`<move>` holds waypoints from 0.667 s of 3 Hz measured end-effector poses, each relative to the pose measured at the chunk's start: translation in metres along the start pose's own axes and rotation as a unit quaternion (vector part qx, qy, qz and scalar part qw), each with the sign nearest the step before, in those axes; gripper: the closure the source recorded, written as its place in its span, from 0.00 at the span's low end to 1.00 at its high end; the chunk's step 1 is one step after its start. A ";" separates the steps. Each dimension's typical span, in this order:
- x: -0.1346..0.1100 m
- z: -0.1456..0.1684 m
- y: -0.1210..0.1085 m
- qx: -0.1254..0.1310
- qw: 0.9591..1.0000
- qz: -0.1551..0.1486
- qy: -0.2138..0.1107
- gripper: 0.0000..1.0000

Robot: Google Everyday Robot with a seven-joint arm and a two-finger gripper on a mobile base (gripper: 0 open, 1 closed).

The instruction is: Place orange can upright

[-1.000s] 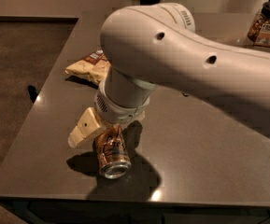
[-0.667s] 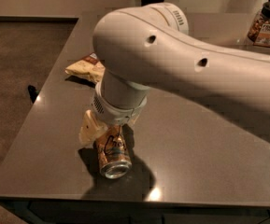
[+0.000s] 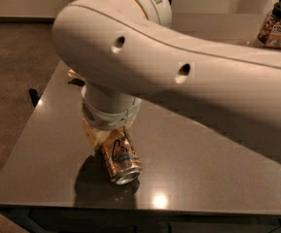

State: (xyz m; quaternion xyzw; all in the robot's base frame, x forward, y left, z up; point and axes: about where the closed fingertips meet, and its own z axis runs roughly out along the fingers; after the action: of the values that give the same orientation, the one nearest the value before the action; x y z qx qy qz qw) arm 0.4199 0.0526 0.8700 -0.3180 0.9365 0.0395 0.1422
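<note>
The orange can (image 3: pixel 121 157) lies on its side on the dark grey table (image 3: pixel 203 169), near the front left corner, with its silver end (image 3: pixel 127 175) pointing toward the camera. My gripper (image 3: pixel 105 136) hangs under the white wrist, right over the can's far end. A pale finger (image 3: pixel 92 136) presses against the can's left side; the other finger is hidden behind the can and wrist. The gripper looks shut on the can, which still rests tilted on the table.
My thick white arm (image 3: pixel 179 76) spans the view from the right and hides the table's middle. A jar with a label (image 3: pixel 277 27) stands at the far right back. A scrap of the tan bag (image 3: pixel 73 74) shows behind the wrist. The table's front edge (image 3: pixel 140 211) is close to the can.
The pale finger, spread out left of the can before, has closed in against the can's side. The arm has swung left across the view and now hides most of the bag.
</note>
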 end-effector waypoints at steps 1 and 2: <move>-0.013 -0.014 -0.016 -0.012 1.000 -0.016 -0.021 0.99; -0.027 -0.025 -0.043 -0.046 0.996 -0.044 -0.058 1.00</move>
State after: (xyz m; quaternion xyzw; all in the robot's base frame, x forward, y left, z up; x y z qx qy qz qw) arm 0.4605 0.0306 0.9023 -0.3623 0.9091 0.0946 0.1827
